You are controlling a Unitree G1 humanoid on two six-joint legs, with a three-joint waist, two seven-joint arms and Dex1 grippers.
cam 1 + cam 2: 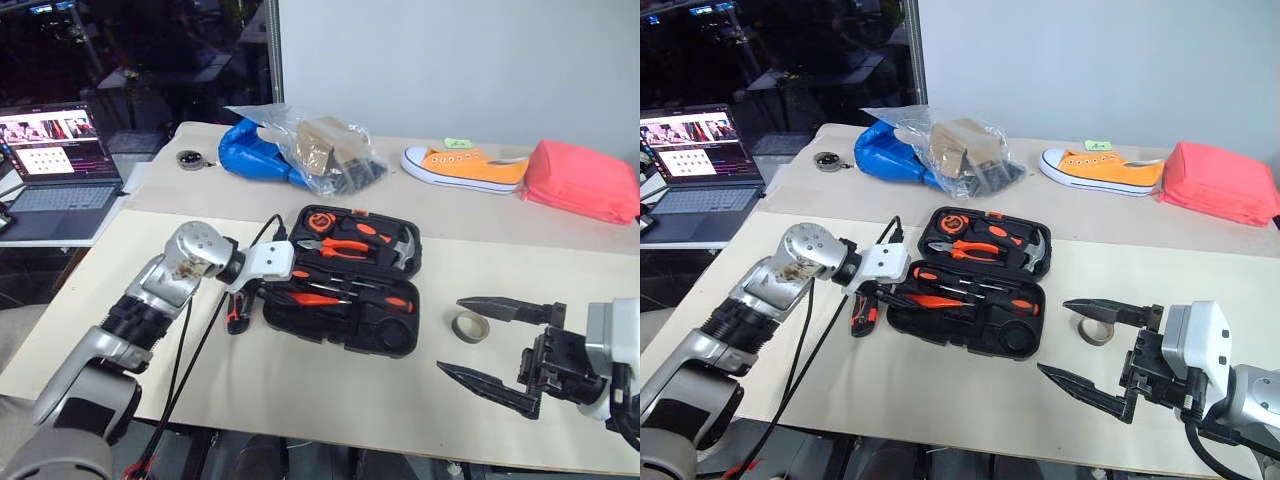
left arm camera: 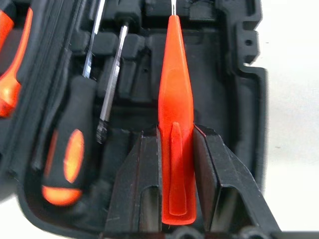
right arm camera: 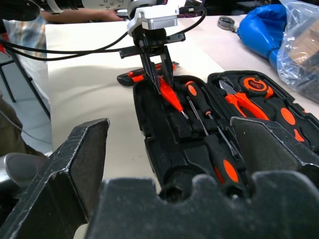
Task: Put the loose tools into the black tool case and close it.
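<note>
The black tool case (image 1: 400, 335) lies open in the middle of the table. My left gripper (image 2: 177, 132) is shut on a thin red-orange screwdriver (image 2: 174, 89) and holds it over the case's left end, tip pointing into the tray. Two black-and-orange screwdrivers (image 3: 194, 97) (image 3: 224, 169) lie in recesses beside it. An orange-and-black utility knife (image 1: 862, 312) rests on the table just left of the case. The grey tape ring (image 1: 470, 325) lies right of the case, near the fingertips of my right gripper (image 1: 448, 335), which hangs open with nothing between its fingers.
Orange-handled pliers (image 1: 340, 247), a hammer (image 1: 400, 250) and a tape measure (image 1: 318, 221) sit in the case lid. At the back are a blue boxing glove partly under a clear plastic bag, an orange shoe (image 1: 465, 165) and a red pouch (image 1: 580, 180). A laptop (image 1: 60, 170) stands far left.
</note>
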